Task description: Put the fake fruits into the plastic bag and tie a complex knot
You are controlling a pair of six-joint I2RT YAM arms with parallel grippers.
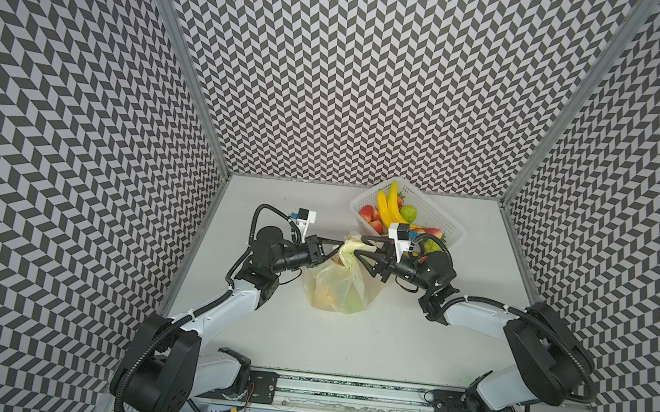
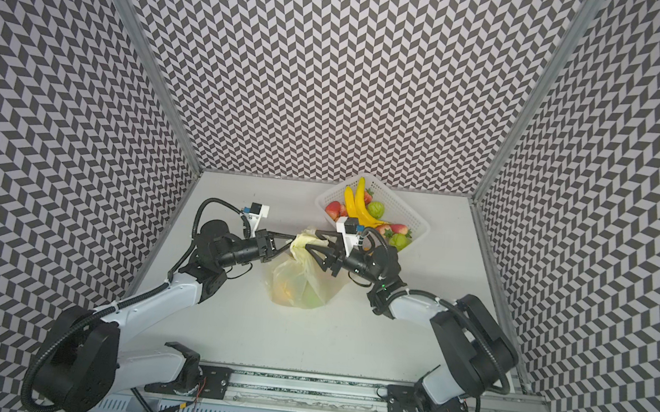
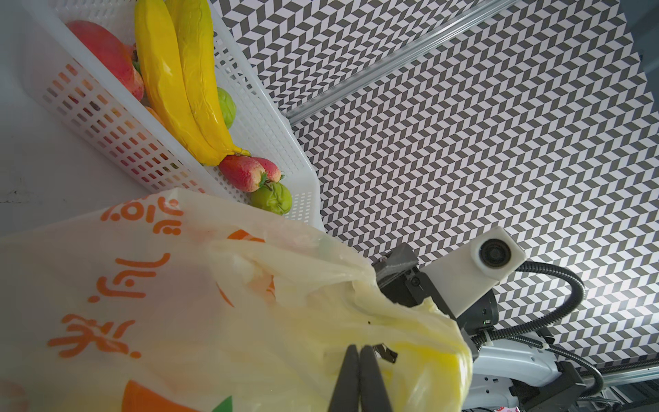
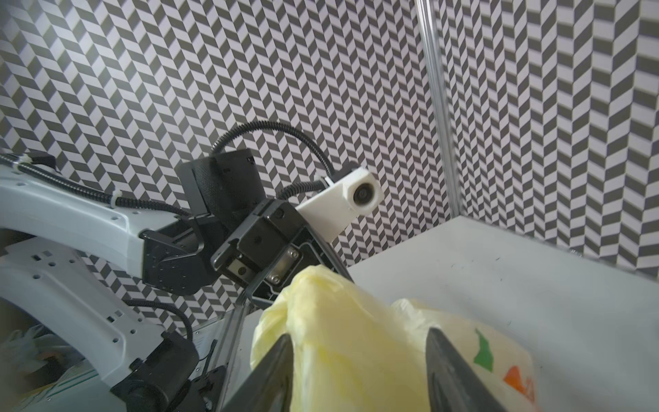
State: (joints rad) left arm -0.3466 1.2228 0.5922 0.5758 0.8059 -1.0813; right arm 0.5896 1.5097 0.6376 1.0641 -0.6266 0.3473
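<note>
Both top views: the plastic bag (image 1: 338, 293) stands near the middle of the white table (image 1: 347, 342). Orange and green fake fruits (image 1: 329, 297) show through its film, and its bunched top (image 1: 351, 246) stands up between the two grippers. The left gripper (image 1: 341, 245) points in from 9 o'clock, jaws closed on that bunch. The right gripper (image 1: 358, 246) points in from 3 o'clock, jaws apart, one finger on each side of the bunch. A white perforated basket (image 1: 440, 214) sits at 1 o'clock from the bag and holds bananas (image 1: 386, 209), strawberries (image 1: 367, 212) and a green fruit (image 1: 409, 212). Left wrist view: the two fingers (image 3: 348, 374) meet, pinching pale-yellow film; the bag's orange print faces the camera, with the basket just behind it. Right wrist view: the spread fingers (image 4: 274, 374) flank the crumpled yellow bunch, and the body of the left gripper is close behind it.
</note>
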